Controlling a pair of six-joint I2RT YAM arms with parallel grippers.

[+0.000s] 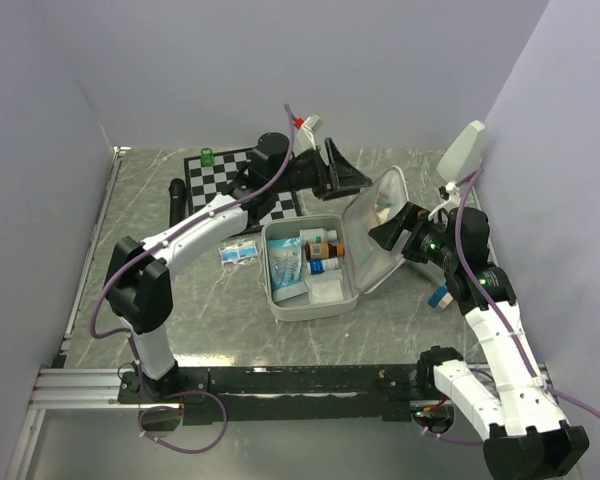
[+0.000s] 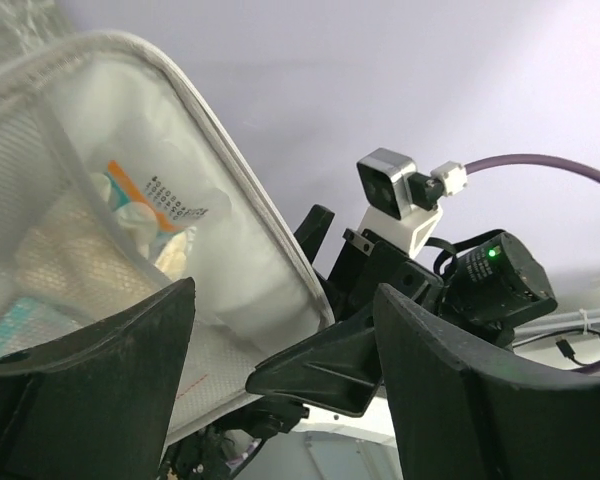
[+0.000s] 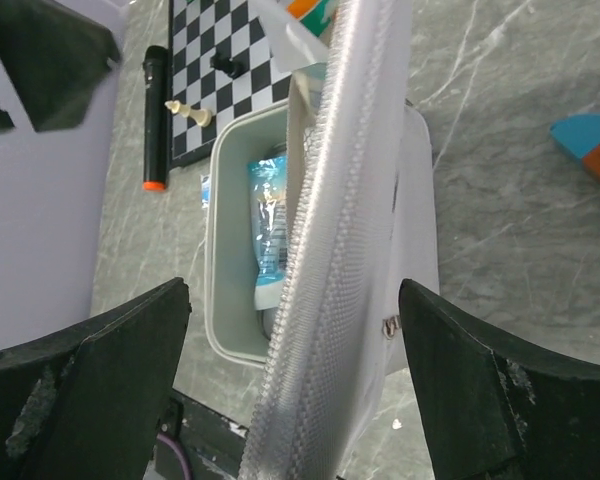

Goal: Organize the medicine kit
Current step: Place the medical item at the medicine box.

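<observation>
Here the medicine kit (image 1: 310, 313) lies open at the middle of the desk (image 1: 220, 320), its tray holding small bottles (image 1: 321, 250) and a blue packet (image 1: 285, 262), its lid (image 1: 382, 222) raised and tilted to the right. The right end effector (image 1: 395, 226) is at the lid's free edge with its fingers (image 3: 100, 370) spread. In the right wrist view the zipped edge of the lid runs between them, and whether they touch it cannot be told. The left end effector (image 1: 346, 168), likewise spread and holding nothing, hangs above the tray's far edge, just beside the lid's top, facing its mesh pocket. A chessboard (image 1: 212, 182) lies behind the kit, and a small packet (image 1: 238, 253) lies just left of the tray.
</observation>
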